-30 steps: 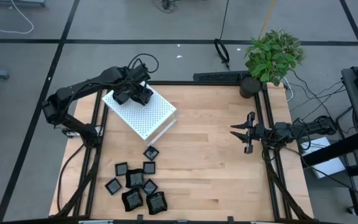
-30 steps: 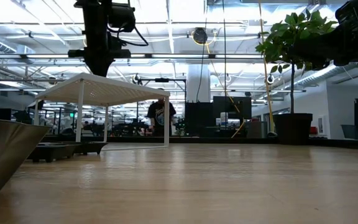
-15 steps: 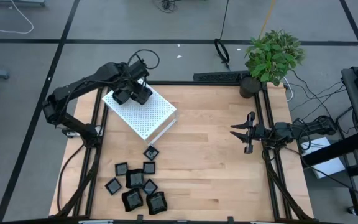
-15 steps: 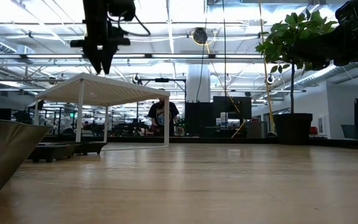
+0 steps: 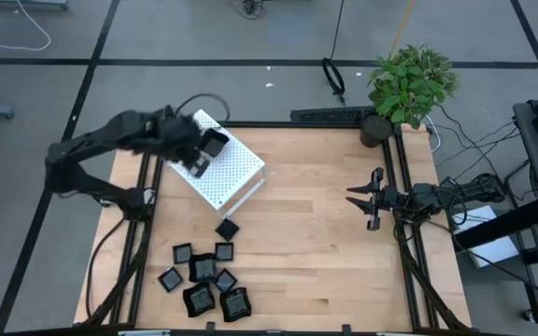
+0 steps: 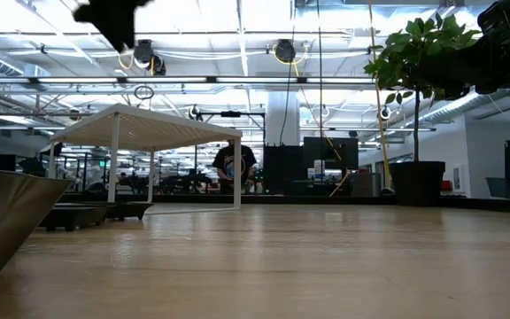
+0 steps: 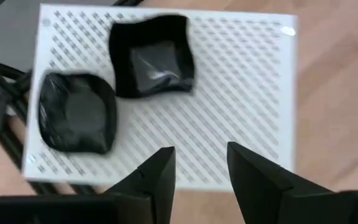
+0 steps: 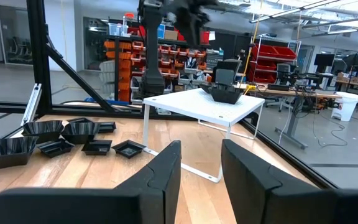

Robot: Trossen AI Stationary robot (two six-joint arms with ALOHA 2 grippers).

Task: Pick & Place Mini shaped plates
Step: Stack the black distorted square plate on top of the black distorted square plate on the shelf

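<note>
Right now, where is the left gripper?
In the high view, the left gripper hangs open above the white perforated box's left edge, at the table's far left; two black plates sit on the box.

Two mini shaped plates [image 7: 151, 57] sit on the white perforated box [image 5: 224, 170]; the others [image 5: 204, 275] lie on the table [image 5: 316, 233].

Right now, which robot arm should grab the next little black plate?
Probably the left. Its empty left gripper hangs over the white box, on the same side as the plates. The right gripper waits far across the table.
</note>
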